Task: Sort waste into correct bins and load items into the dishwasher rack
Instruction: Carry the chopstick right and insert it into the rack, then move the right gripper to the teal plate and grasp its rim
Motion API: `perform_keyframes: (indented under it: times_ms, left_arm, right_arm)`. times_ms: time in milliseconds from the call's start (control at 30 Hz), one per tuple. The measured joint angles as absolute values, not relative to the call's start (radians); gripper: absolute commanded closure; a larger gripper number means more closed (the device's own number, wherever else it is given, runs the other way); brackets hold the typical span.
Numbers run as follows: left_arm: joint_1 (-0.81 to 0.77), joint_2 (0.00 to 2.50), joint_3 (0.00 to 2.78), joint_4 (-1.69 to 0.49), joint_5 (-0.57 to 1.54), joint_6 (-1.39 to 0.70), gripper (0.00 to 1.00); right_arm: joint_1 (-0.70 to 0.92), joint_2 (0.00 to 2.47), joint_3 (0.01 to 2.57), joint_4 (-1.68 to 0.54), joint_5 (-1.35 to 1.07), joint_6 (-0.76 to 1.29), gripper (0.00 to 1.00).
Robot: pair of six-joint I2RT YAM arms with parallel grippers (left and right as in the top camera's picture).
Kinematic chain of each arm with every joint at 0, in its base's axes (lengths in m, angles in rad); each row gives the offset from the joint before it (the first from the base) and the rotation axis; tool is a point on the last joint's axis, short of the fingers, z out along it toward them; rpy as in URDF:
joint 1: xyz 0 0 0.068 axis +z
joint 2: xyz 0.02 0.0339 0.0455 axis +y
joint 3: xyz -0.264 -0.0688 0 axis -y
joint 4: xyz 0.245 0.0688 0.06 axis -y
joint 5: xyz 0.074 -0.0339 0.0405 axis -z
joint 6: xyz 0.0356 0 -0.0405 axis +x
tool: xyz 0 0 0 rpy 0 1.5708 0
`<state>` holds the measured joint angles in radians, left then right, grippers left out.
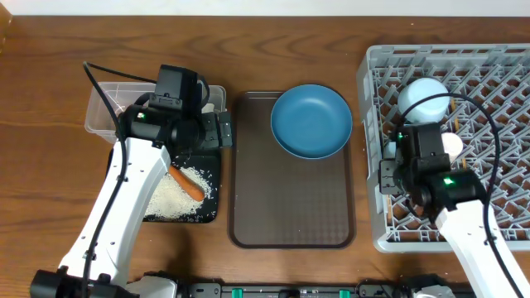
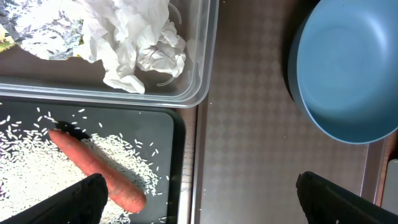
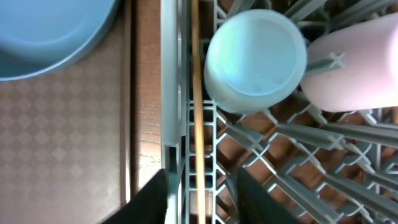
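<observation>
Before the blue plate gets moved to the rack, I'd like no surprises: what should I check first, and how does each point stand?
1. Blue plate bare on the brown serving tray: ok.
2. Left gripper open and empty: ok.
3. Right gripper clear of the rack: not ok; its open fingers straddle a chopstick lying in the dishwasher rack.
4. Waste out of the way: ok; crumpled paper in the clear tub, carrot and rice on the black tray.
5. Rack room beside the light blue cup and pink cup: ok, bare lattice to their right.
6. Second chopstick loaded: cannot tell.
</observation>
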<state>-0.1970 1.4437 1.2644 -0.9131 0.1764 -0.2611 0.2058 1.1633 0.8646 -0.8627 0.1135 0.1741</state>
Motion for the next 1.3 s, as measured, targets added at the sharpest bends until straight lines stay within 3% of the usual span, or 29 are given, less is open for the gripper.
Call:
perform_keyframes:
  times_ms: [367,733,967,1300]
  left_arm:
    - [-0.197,1.444,1.264,-0.913,0.176,-0.261,0.00]
    - [-0.197,1.444,1.264,-0.913,0.176,-0.261,0.00]
    - [-0.197,1.444,1.264,-0.913,0.176,-0.261,0.00]
    - [-0.197,1.444,1.264,-0.913,0.176,-0.261,0.00]
  right_arm:
    - [0.206,1.203,0.870,-0.831,0.095,0.171,0.50]
    - [0.213,1.118,1.002,-0.772,-0.206,0.188,0.50]
    - [0.335,1.150,1.003,-0.679,-0.298,0.214,0.49]
    - [0.544,1.361,1.003,-0.479,-0.220,0.223,0.41]
